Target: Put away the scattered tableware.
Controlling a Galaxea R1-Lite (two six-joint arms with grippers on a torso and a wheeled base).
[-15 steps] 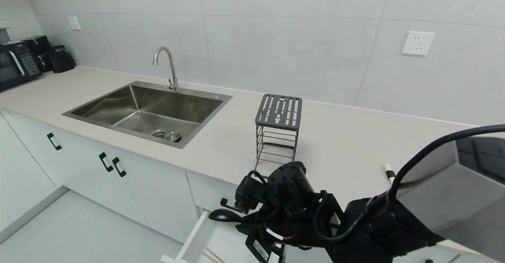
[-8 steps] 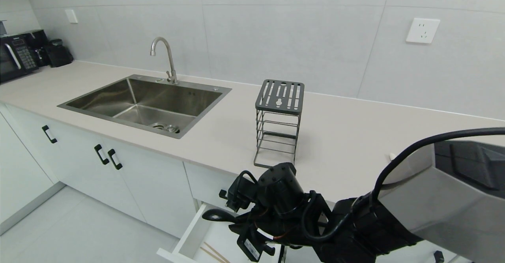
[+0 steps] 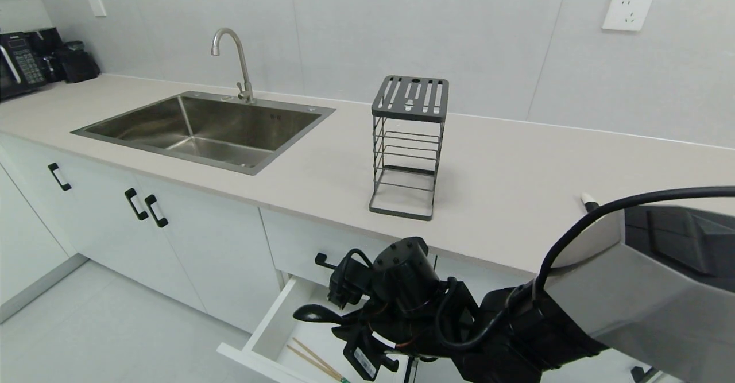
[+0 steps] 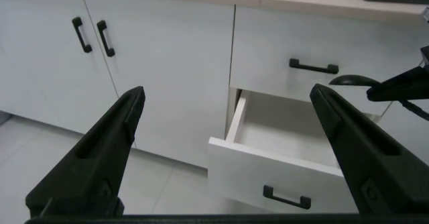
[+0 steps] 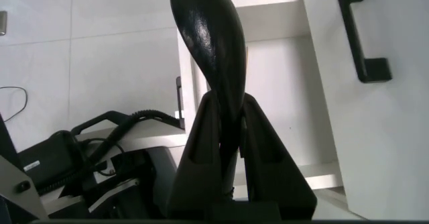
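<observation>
Head view: right claw (image 3: 343,324) was clenched on the handle of a black spoon (image 3: 313,314). The spoon's long axis ran roughly level, bowl end pointing to the robot's left and handle end buried in the claw. The spoon hung above the open drawer (image 3: 269,330) under the counter (image 3: 517,188), touching nothing but the claw. Two chopsticks (image 3: 314,362) lay side by side on the drawer floor, at an angle to its walls. On the counter stood a dark wire rack (image 3: 409,142), upright, with the sink (image 3: 201,127) and faucet (image 3: 232,55) to its left. A thin white-tipped item (image 3: 587,201) lay on the counter by the right arm, mostly hidden.

Left wrist view: left claw (image 4: 228,96) was spread wide and held nothing, facing the white cabinet fronts. Between its fingers (image 4: 107,157) the drawer (image 4: 268,167) stood pulled out. The spoon's (image 4: 345,81) bowl poked out from the right claw (image 4: 375,90), above the drawer and just below the handle of the shut drawer (image 4: 313,67) above it.

Right wrist view: looking along the spoon (image 5: 211,43), bowl straight away from the camera. Right claw (image 5: 224,113) pinched the handle from both sides. The drawer (image 5: 275,70) lay past the bowl, a black handle (image 5: 362,36) off to one side.
</observation>
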